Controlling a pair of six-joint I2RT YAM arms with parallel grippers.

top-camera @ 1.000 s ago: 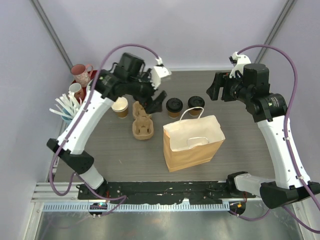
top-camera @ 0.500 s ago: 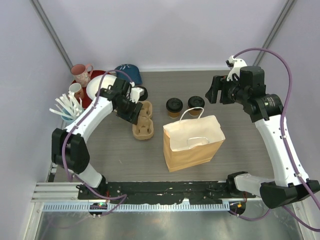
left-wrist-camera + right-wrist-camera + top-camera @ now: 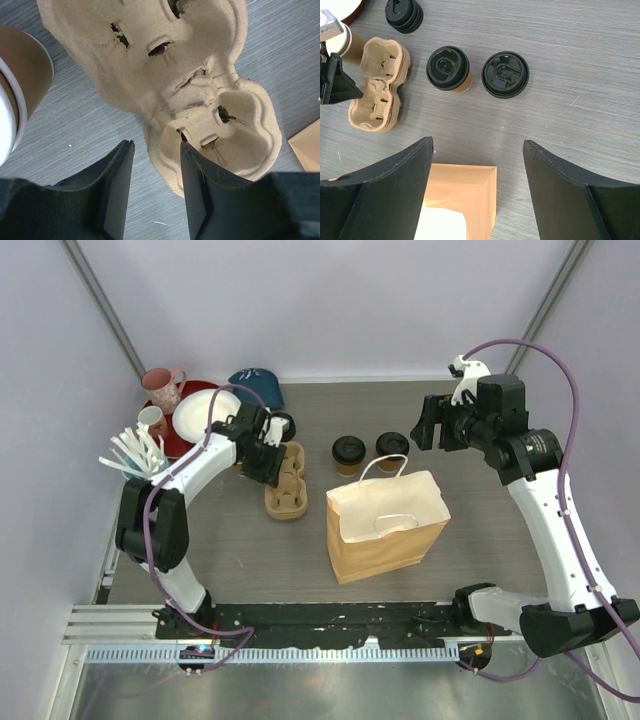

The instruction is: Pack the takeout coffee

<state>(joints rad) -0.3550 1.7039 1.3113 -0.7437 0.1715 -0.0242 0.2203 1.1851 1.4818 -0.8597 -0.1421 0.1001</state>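
Two takeout coffees, tan cups with black lids, stand side by side behind the bag: the left one point(image 3: 348, 453) point(image 3: 448, 68) and the right one point(image 3: 392, 447) point(image 3: 505, 74). My left gripper point(image 3: 266, 452) point(image 3: 156, 147) is open and low at the left edge of the pulp cup carrier point(image 3: 285, 481) point(image 3: 175, 75). Its right finger point(image 3: 200, 190) overlaps the carrier's rim. My right gripper point(image 3: 424, 422) point(image 3: 477, 145) is open and empty, high above the table behind the open brown paper bag point(image 3: 385, 525) point(image 3: 462, 197).
A lidless tan cup point(image 3: 20, 85) stands just left of the carrier. A stack of black lids point(image 3: 404, 14) lies behind it. A pink mug point(image 3: 162, 388), a white plate point(image 3: 205, 412), a blue cap point(image 3: 257, 385) and a holder of white utensils point(image 3: 135, 455) crowd the back left.
My left arm has dropped from high above the carrier to its left edge, low by the table. My right gripper has barely moved.
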